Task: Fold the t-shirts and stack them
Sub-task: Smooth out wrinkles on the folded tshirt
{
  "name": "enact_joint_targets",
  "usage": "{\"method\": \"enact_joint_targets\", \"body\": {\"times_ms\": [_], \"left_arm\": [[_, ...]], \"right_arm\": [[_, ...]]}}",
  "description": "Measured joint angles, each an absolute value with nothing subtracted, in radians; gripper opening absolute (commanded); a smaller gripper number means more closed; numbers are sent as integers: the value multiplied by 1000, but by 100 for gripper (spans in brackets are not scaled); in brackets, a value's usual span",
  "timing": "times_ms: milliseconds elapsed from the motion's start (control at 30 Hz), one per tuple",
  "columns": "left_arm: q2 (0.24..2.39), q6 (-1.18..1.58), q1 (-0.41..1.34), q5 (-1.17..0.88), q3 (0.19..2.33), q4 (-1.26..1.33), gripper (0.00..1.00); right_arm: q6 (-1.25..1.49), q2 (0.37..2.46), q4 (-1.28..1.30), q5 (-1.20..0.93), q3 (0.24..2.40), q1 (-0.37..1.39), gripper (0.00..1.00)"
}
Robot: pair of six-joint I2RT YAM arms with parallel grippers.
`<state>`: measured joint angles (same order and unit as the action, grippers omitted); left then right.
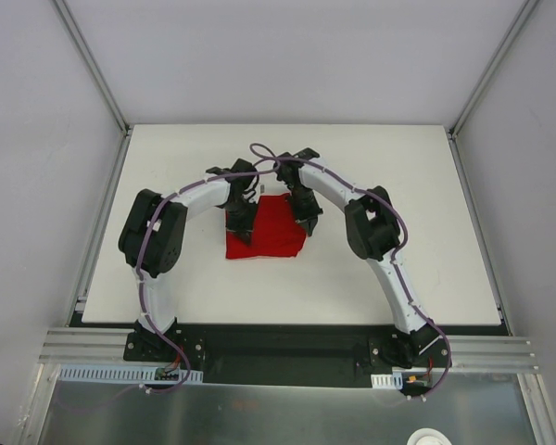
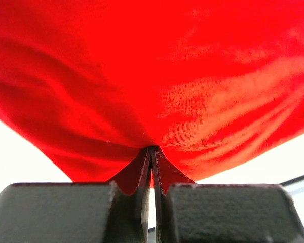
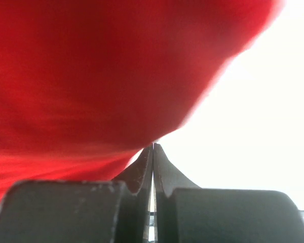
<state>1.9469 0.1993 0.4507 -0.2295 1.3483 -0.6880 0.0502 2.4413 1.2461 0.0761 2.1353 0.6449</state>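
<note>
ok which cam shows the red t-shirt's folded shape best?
Top external: the whole t-shirt shows as a rough folded square on the table, with the left tool and right tool at its sides. The wrist views show only close-up red cloth at shut tool tips; the right one is blurred.

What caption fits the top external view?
Left gripper and right gripper hold opposite sides of the folded red t-shirt on the white table.

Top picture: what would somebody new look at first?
The bright red t-shirt, folded small in the middle of the white table, grabs the eye. The left tool and right tool reach in from either side, both pinched shut on its cloth.
</note>
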Motion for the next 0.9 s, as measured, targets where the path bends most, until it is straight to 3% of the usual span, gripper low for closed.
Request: {"method": "enact_joint_targets", "body": {"times_ms": [333,367,400,467,633,667,767,800,900], "left_arm": [[1779,189,433,-142,1517,-791,0],[1745,189,432,-128,1551,-794,3],[1716,189,432,-115,1582,-792,17],[1675,183,429,-86,1640,-786,31],[1754,179,417,-49,1693,-783,46],[1795,178,415,-43,1693,-785,46],[1923,178,395,-47,1692,-799,48],[1968,178,381,-50,1691,-807,48],[2027,175,337,-56,1690,-828,49]], "right_arm": [[44,2248,1221,52,2134,605,1],[44,2217,1213,47,2138,603,0],[44,2194,1210,43,2150,599,1],[44,2179,1204,37,2185,594,1],[57,2254,1185,2,2209,577,1],[67,2282,1182,-10,2205,572,4],[94,2344,1179,-57,2170,552,22],[103,2355,1174,-72,2142,540,32],[114,2360,1180,-91,2093,504,48]]}}
